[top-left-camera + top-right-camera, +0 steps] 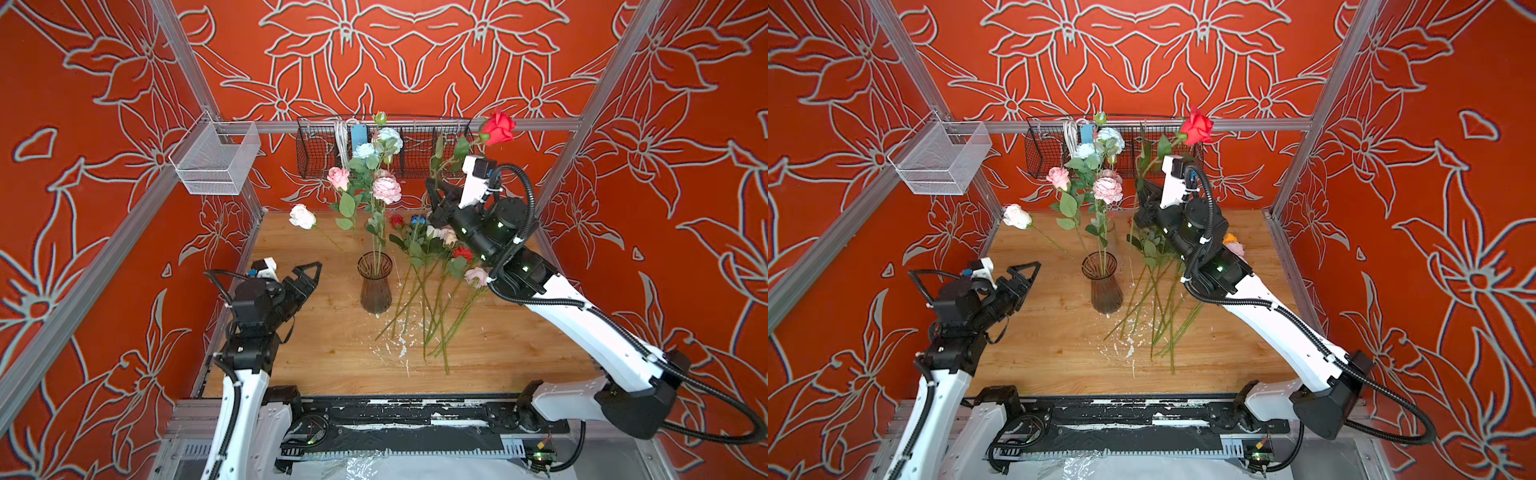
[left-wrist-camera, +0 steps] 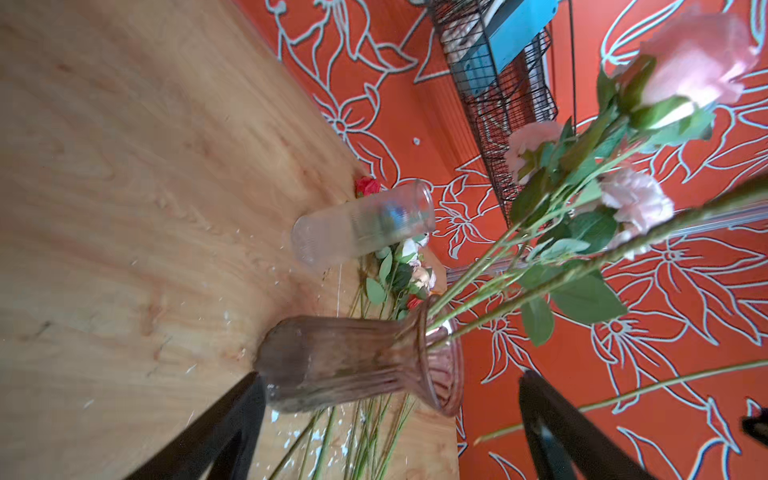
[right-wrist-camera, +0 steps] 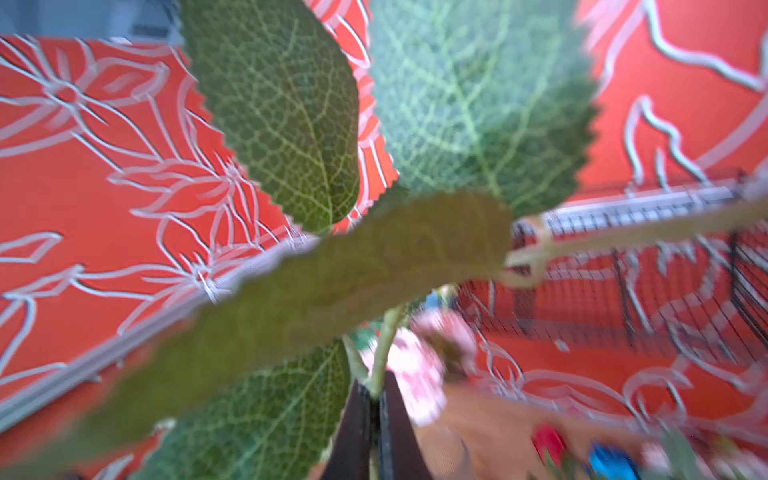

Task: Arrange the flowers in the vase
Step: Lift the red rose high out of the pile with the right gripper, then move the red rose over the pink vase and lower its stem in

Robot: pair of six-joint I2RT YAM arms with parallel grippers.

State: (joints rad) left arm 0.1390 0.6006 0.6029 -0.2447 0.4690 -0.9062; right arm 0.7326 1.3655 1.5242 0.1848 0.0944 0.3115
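A brownish ribbed glass vase [image 1: 375, 286] [image 2: 353, 361] stands mid-table and holds several flowers: a pink rose [image 1: 338, 178], a pink peony [image 1: 386, 189], pale blue heads [image 1: 365, 150] and a white rose [image 1: 302, 216] that leans out to the left. More flowers [image 1: 432, 266] lie in a pile on the table to the right of the vase. My right gripper [image 1: 434, 195] [image 3: 376, 395] is raised above that pile, shut on the green stem [image 3: 384, 345] of a red rose [image 1: 498, 126] [image 1: 1197, 126]. My left gripper [image 1: 309, 272] [image 2: 390, 376] hovers open left of the vase, holding nothing.
A clear glass cylinder [image 2: 365, 226] stands behind the vase. A black wire basket [image 1: 386, 145] hangs on the back wall and a white mesh basket [image 1: 216, 160] on the left rail. White flecks [image 1: 399, 345] litter the wooden table [image 1: 316, 357].
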